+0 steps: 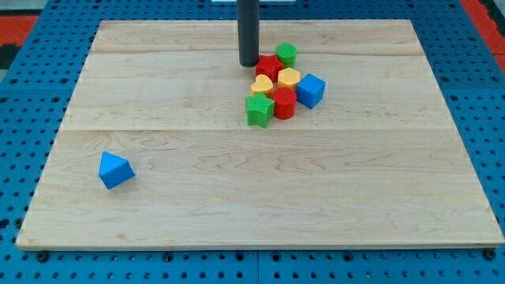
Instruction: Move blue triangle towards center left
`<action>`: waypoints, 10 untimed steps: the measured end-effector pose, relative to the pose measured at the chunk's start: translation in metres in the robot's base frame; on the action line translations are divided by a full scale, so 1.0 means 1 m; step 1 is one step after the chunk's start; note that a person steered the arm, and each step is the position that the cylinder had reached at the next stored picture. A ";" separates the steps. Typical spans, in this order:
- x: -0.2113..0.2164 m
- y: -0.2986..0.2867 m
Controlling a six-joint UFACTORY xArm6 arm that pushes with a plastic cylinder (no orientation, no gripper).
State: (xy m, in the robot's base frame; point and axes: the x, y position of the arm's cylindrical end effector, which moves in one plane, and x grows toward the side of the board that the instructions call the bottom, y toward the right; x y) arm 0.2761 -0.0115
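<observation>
The blue triangle (115,170) lies alone near the view's lower left of the wooden board (158,95). My tip (248,64) is in the upper middle, far up and to the right of the blue triangle. It stands just left of a tight cluster: a red star (269,67), a green cylinder (286,54), a yellow heart (262,84), a yellow hexagon (289,77), a blue cube (310,90), a red cylinder (284,102) and a green star (259,110).
The board lies on a blue perforated table (24,95). A red patch shows at the view's top left corner (16,24) and top right corner (485,16).
</observation>
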 end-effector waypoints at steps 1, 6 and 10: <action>-0.030 0.034; 0.027 0.088; 0.114 -0.181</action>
State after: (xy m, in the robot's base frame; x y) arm 0.3897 -0.1928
